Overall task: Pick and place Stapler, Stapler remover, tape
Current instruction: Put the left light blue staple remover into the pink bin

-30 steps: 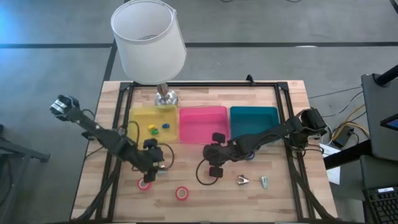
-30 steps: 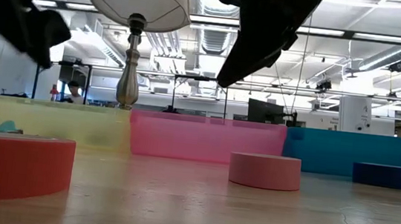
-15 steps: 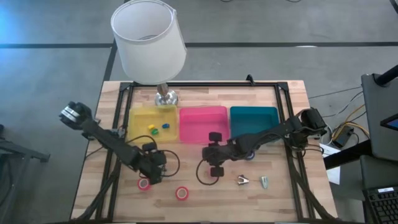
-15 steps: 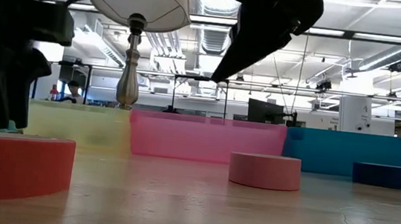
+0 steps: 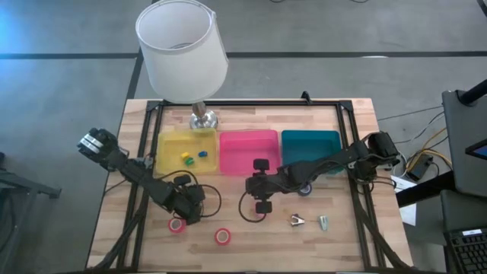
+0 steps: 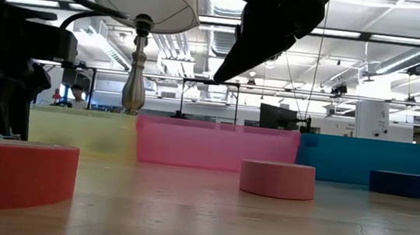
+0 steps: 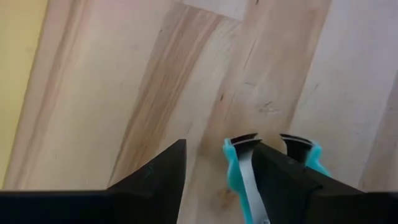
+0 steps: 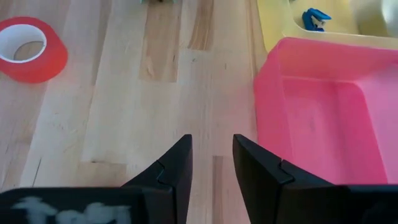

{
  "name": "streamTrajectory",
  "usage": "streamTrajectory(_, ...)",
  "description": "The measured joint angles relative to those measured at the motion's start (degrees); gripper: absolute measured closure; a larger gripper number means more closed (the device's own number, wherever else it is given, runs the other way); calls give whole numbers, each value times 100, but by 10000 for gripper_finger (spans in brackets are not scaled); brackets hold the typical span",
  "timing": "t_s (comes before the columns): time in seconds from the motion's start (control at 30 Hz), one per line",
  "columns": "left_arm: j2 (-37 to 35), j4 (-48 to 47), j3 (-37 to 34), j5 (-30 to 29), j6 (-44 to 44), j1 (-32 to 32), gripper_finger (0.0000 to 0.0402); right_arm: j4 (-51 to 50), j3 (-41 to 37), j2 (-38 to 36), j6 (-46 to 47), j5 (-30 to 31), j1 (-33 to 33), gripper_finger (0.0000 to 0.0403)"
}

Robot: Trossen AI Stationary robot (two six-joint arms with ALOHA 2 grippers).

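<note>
My left gripper (image 5: 188,209) stands low over the table's near left part, open, pointing steeply down. Under it lies a small teal-handled claw piece (image 7: 236,165), like a stapler remover; one teal side shows in the gap between the fingers, the other beyond one finger. A red tape roll (image 5: 176,225) lies flat just near of it, and a second one (image 5: 221,236) lies to its right. My right gripper (image 5: 261,186) hangs open and empty above the table, in front of the pink bin (image 5: 249,152). A silvery claw piece and a small stapler lie near right. My left gripper comes at the teal piece from above, slanting down. One finger (image 7: 280,177) stands over the piece's middle and hides it there, with one teal side (image 7: 233,168) lying inside the gap. I cannot tell whether a finger touches it. The piece rests on the table.
A yellow bin (image 5: 171,156) with small blue and yellow things, the pink bin and a teal bin (image 5: 310,148) stand in a row at mid-table. A lamp (image 5: 183,49) stands behind the yellow bin. Bare wood lies between the two grippers.
My left gripper has come down toward the table and tipped to point more steeply down, ending low over the teal piece beside the red tape roll. The tape rolls and the teal piece have kept their places.
</note>
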Motion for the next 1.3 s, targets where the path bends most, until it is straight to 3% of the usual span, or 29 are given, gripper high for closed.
streamTrajectory(0.23, 36, 144, 0, 3, 15, 6, 281, 4, 0, 0, 130, 2, 0, 301)
streamTrajectory(0.47, -226, 325, 0, -404, 105, 59, 356, 9, 0, 0, 431, 2, -1, 310)
streamTrajectory(0.67, -380, 340, 311, -1044, 576, 281, 344, 24, 0, 0, 677, 4, 0, 318)
streamTrajectory(0.97, -385, 379, 1274, -1632, 2878, 1103, 343, -193, -4, 2, 1146, -133, 34, 331)
streamTrajectory(1.13, -385, 829, 1580, -1654, 3808, 1790, 340, -1021, -4, 2, 1784, -521, 207, 339)
streamTrajectory(1.3, -376, 1528, 1605, -1222, 4518, 2474, 337, -1662, -13, 2, 2411, -299, 473, 344)
